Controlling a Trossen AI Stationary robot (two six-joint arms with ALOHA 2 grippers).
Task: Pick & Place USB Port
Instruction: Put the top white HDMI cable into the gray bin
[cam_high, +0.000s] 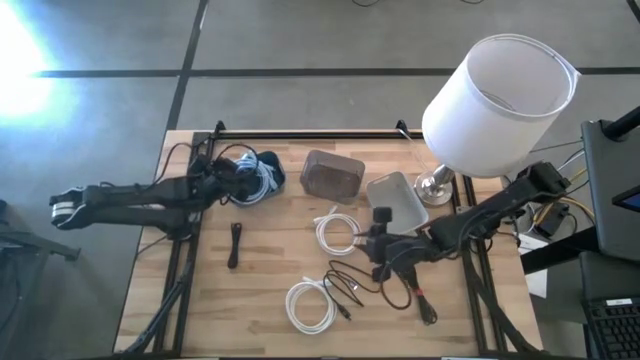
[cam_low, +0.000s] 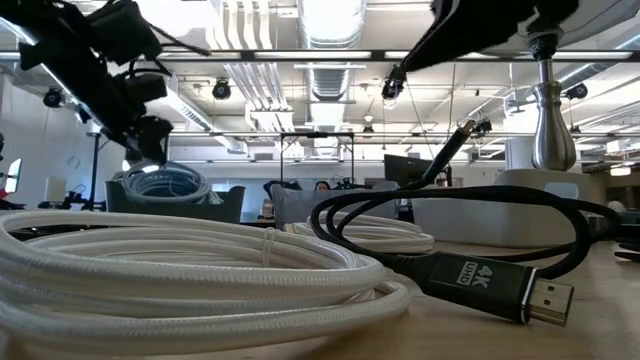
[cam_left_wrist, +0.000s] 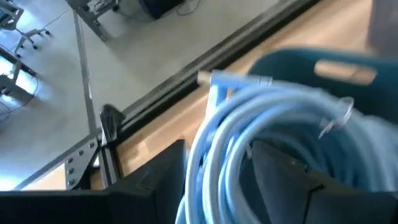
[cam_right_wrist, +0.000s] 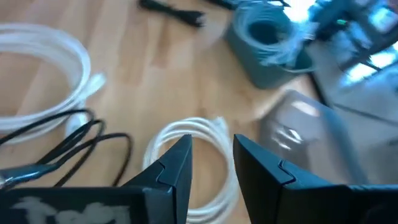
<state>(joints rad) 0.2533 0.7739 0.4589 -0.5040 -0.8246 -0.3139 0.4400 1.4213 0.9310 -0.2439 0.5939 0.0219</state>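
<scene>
Directly beneath the left gripper (cam_high: 243, 180), whose fingers are part open, though whether they are moving cannot be told, a coiled blue cable (cam_left_wrist: 273, 118) is seen in the blue bin (cam_high: 268, 172), while the open, empty right gripper (cam_high: 378, 243) is held well apart.

The high view looks straight down on the whole wooden surface (cam_high: 270, 290), while the low view sits at its level, very close behind a white cable coil (cam_low: 180, 270) and a black cable plug (cam_low: 490, 290). Each wrist view looks past its own hand; both show the blue bin (cam_left_wrist: 323, 62) (cam_right_wrist: 267, 53).
</scene>
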